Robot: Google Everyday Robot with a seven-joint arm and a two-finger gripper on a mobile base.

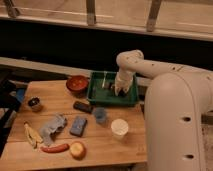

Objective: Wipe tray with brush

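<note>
Camera view: dark-green tray [92, 91] at back edge of wooden table [55, 102], just right of red bowl [77, 83]. Gripper [120, 92] at tray, over its right half, arm angled in from the right. Touching tray floor or above it: unclear. Spread or closed: cannot tell. Pale stick-like item [103, 80] in tray's left half, apart from gripper. In front of tray: dark block [83, 106], blue cup [100, 115], white cup [119, 128].
</note>
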